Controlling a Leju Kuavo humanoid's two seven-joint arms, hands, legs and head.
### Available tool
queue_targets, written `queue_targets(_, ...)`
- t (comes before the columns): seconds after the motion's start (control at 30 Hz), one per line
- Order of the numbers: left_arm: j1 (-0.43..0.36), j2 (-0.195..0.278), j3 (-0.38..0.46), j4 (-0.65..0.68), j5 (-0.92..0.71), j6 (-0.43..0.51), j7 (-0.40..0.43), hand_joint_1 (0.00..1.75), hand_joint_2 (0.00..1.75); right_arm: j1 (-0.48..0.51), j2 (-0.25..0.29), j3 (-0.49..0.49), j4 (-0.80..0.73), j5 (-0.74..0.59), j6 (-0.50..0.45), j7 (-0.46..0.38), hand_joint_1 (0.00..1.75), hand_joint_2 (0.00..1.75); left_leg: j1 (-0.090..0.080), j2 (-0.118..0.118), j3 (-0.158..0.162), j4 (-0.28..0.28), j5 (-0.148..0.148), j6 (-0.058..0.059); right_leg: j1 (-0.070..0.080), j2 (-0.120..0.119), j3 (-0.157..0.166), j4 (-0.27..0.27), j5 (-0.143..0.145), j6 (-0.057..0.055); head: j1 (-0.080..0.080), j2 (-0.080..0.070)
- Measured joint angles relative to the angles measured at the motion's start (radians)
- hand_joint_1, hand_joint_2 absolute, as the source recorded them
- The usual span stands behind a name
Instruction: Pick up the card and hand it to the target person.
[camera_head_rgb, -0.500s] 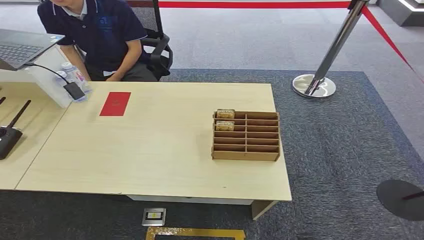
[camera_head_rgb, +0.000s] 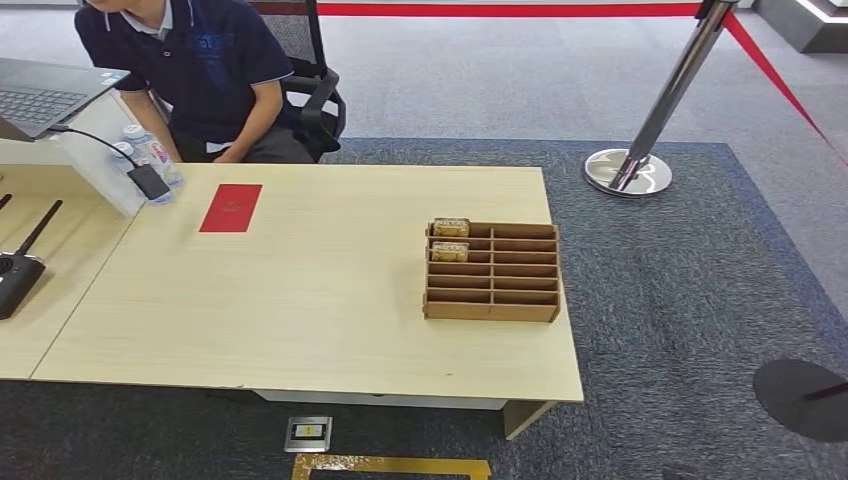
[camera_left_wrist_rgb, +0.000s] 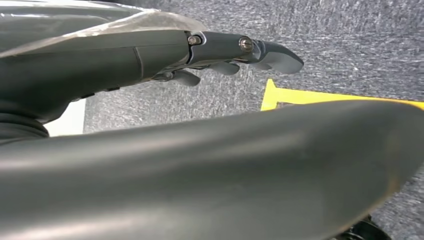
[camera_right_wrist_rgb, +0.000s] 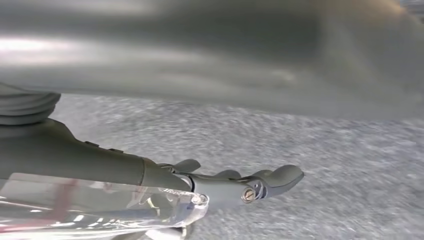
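Card (camera_head_rgb: 450, 228) sits upright in the far-left slot of the rack (camera_head_rgb: 491, 310); a second card (camera_head_rgb: 450, 251) stands two slots nearer in the same column. Which one is the target, can't tell. Rack is on the right part of the table (camera_head_rgb: 300, 300), probably put there so it's within reach of the robot's right arm. Person (camera_head_rgb: 200, 70) sits at the far-left corner of the table, well apart from the rack, so handover likely means a long reach or a step over. Red envelope (camera_head_rgb: 231, 208) lies flat just in front of the person, maybe marking the drop spot, just a guess.

Right arm has started moving, nothing picked yet: both cards in the rack, arms hang low.

Wrist views give what the head view lacks. Left hand (camera_left_wrist_rgb: 235, 55): fingers stretched out, loose, nothing in it, grey carpet and a yellow floor mark (camera_left_wrist_rgb: 320, 96) beyond. Right hand (camera_right_wrist_rgb: 240, 185): same, fingers extended, holds nothing, above carpet. Head view gives the table layout, which neither wrist view does.
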Motion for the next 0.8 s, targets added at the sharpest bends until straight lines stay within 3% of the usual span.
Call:
queue_targets(0.17, -0.001, -0.005, 0.013, 0.0, 0.017, 0.006, -0.025, 0.0, 0.0, -0.045, -0.014, -0.06, -0.02, -0.114, 0.045, -0.199, 0.0, 0.0, 0.0, 0.0, 0.0, 0.0, 0.0, 0.0, 0.0, 0.0, 0.0, 0.0, 0.0, 0.0, 0.0, 0.0)
queue_targets(0.4, -0.004, -0.015, 0.026, 0.0, 0.038, 0.016, -0.035, 0.0, 0.0, -0.115, -0.01, -0.13, -0.098, -0.303, 0.257, -0.467, 0.0, 0.0, 0.0, 0.0, 0.0, 0.0, 0.0, 0.0, 0.0, 0.0, 0.0, 0.0, 0.001, 0.001, 0.0, 0.0)
queue_targets(0.57, -0.005, -0.02, 0.039, 0.002, 0.056, 0.024, -0.05, 0.0, 0.0, -0.152, 0.031, -0.086, -0.24, -0.425, 0.301, -0.532, 0.0, 0.0, 0.0, 0.0, 0.0, 0.0, 0.0, 0.0, 0.0, 0.0, 0.0, 0.0, 0.001, 0.001, 0.0, 0.0)
queue_targets(0.8, -0.007, -0.024, 0.049, 0.005, 0.07, 0.029, -0.062, 0.0, 0.0, -0.116, 0.112, 0.105, -0.537, -0.59, 0.362, -0.517, 0.0, 0.0, 0.0, 0.0, 0.0, 0.0, 0.0, 0.0, 0.0, 0.0, 0.0, 0.0, 0.001, 0.001, 0.0, 0.0)
